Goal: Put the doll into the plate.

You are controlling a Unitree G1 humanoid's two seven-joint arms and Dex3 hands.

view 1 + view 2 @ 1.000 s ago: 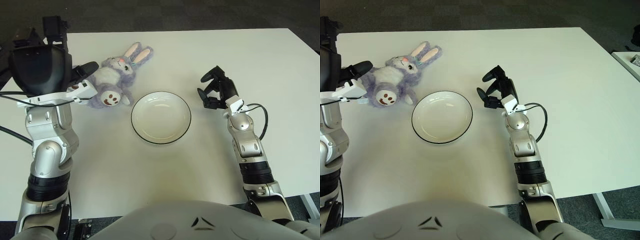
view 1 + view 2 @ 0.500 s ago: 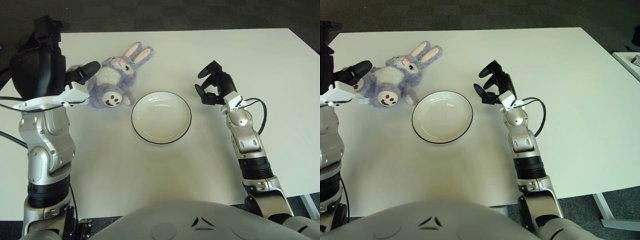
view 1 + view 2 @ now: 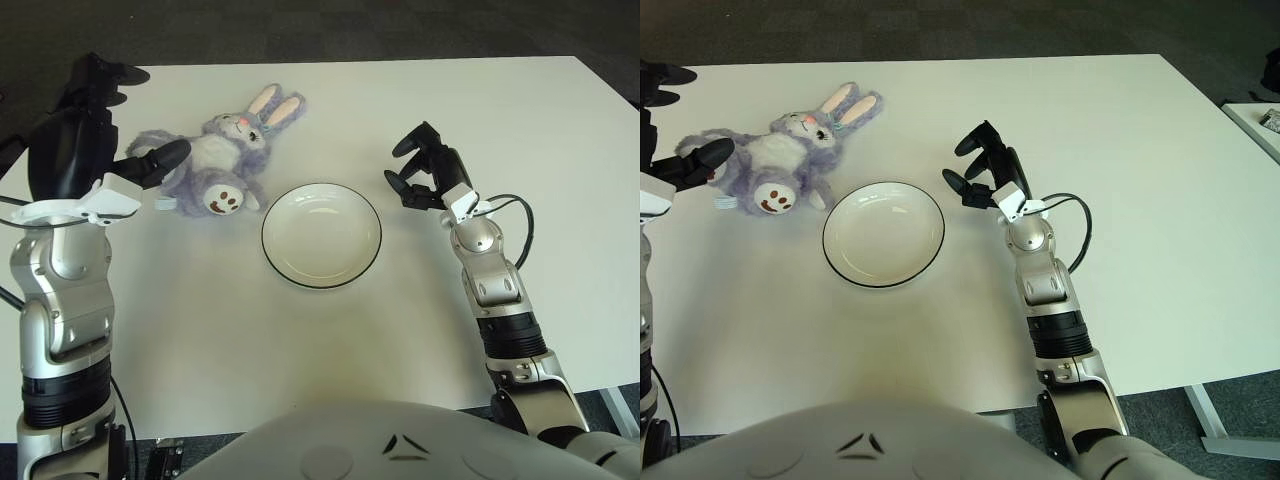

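Observation:
A purple plush rabbit doll (image 3: 222, 160) with pink ears lies on the white table (image 3: 420, 110), up and left of the plate. The white plate (image 3: 321, 234) with a dark rim sits at the table's middle and holds nothing. My left hand (image 3: 95, 135) hovers just left of the doll, fingers spread, one fingertip (image 3: 165, 153) close to the doll's left side; no grasp shows. My right hand (image 3: 425, 178) is raised just right of the plate with relaxed fingers holding nothing.
The table's far edge runs behind the doll, with dark carpet (image 3: 400, 25) beyond. A second white surface (image 3: 1255, 115) with a small dark item shows at the far right in the right eye view.
My left hand has turned and spread its fingers wider, uncovering more of the doll's left side; the doll stays in place. My right hand has shifted slightly left toward the plate.

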